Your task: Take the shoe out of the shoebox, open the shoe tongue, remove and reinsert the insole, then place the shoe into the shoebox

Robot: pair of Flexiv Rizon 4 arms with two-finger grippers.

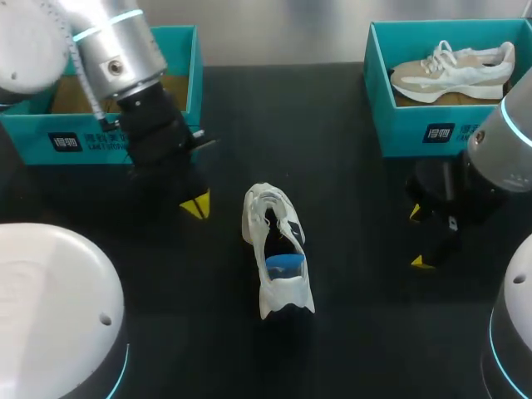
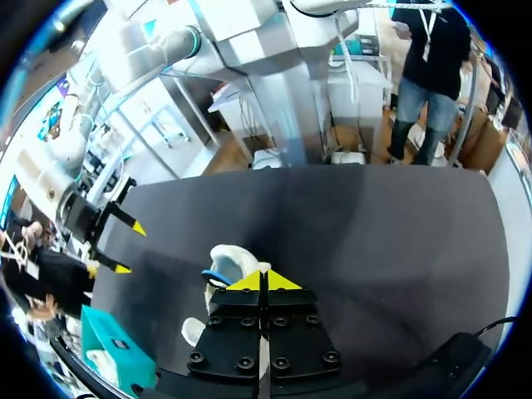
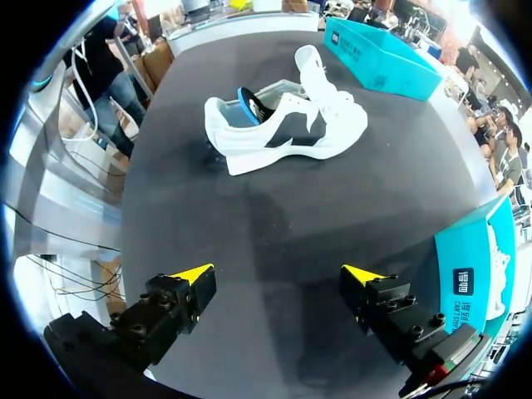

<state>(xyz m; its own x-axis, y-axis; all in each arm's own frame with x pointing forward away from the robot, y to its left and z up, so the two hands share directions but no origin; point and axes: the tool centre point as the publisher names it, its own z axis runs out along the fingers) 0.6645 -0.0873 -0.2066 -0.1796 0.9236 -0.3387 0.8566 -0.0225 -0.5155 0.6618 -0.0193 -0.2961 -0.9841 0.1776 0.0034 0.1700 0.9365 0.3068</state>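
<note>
Two grippers: left gripper (image 1: pixel 197 206) and right gripper (image 1: pixel 420 237), one hanging at each side of the white shoe (image 1: pixel 277 253) above the black table (image 1: pixel 349 166), neither touching it.
Right gripper: the nearest of all. Its yellow-tipped fingers stand wide apart with nothing between them. It hangs well to the right of the white shoe, just in front of the right shoebox (image 1: pixel 416 125). From its own wrist the white shoe (image 3: pixel 287 125) lies ahead, well apart.
Left gripper: a little farther back, near the white shoe's left side. Its two yellow tips are pressed together on nothing. From its own wrist the white shoe (image 2: pixel 233 259) lies just left of the tips.
Two shoes: one white shoe in the middle of the table, between the grippers, opening upward, its length running away from the robot. One beige shoe (image 1: pixel 453 71) lies in the right shoebox.
One blue insole (image 1: pixel 285 266): it shows inside the white shoe's opening, toward the shoe's nearer end.
Two teal boxes: left shoebox (image 1: pixel 184 58) at the far left, behind the left gripper, with brown cardboard showing inside. The right shoebox is at the far right and holds the beige shoe. The white shoe is outside both, well apart from each.
</note>
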